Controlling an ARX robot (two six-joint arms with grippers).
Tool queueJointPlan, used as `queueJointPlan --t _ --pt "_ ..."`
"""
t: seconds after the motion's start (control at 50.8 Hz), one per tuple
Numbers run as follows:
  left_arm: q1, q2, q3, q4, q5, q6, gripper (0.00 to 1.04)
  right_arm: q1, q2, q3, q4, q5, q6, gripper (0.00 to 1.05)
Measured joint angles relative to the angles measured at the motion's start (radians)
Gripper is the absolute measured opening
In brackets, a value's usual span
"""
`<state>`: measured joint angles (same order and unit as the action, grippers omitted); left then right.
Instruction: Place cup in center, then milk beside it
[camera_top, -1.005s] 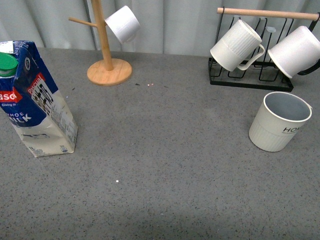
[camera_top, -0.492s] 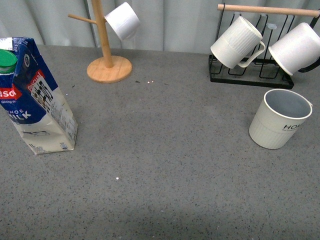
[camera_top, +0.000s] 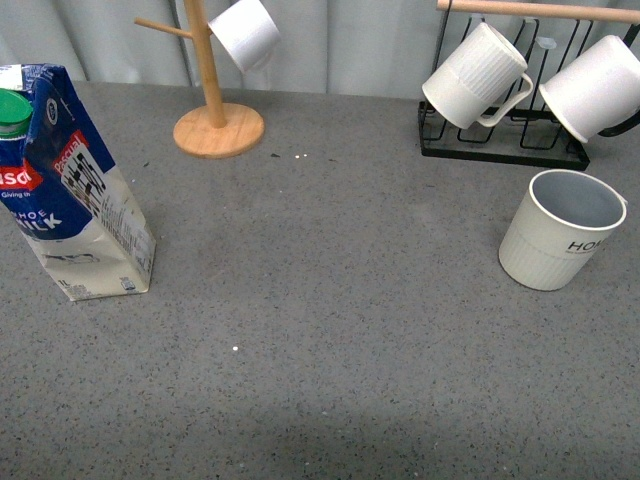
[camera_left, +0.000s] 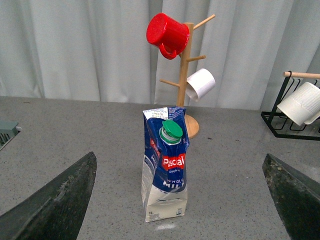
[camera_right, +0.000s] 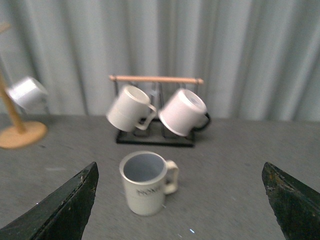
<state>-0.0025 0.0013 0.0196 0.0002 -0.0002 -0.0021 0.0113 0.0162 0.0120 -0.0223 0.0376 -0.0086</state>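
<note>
At the far left the milk (camera_top: 75, 190) is seen upright on the grey table (camera_top: 320, 400); the carton is judged fairly stiff but crushable under a hard squeeze, and is best taken across its flat sides below the green cap (camera_top: 12, 112). The left gripper (camera_left: 179, 200) is spread wide and empty, faced towards it and well apart. Behind stands a wooden mug tree (camera_top: 218, 132), and the bare centre is left open, so ample room is offered there. At the right the cup (camera_top: 558, 232) stands upright near the black rack (camera_top: 505, 158) and is judged rigid, smooth and breakable, to be gripped across the rim or at the handle (camera_right: 172, 177). The right gripper (camera_right: 179, 200) is likewise spread wide, with nothing held
</note>
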Motion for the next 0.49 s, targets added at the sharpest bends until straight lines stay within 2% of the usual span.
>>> queueJointPlan --t 0.059,0.079,0.315,0.394,0.492 --pt "0.000 0.000 0.000 0.000 -0.002 0.000 0.98 0.026 0.119 0.050 -0.073 0.138 -0.051 0.95" --pt "0.000 0.000 0.000 0.000 0.000 0.000 0.98 0.022 0.165 0.059 -0.061 0.144 -0.060 0.95" --pt "0.000 0.000 0.000 0.000 0.000 0.000 0.98 -0.033 0.831 0.206 0.368 0.019 -0.083 0.95" --pt "0.000 0.000 0.000 0.000 0.000 0.000 0.98 -0.030 1.043 0.290 0.432 -0.002 -0.054 0.95" --pt "0.000 0.000 0.000 0.000 0.000 0.000 0.98 -0.021 1.184 0.361 0.431 -0.002 -0.021 0.95"
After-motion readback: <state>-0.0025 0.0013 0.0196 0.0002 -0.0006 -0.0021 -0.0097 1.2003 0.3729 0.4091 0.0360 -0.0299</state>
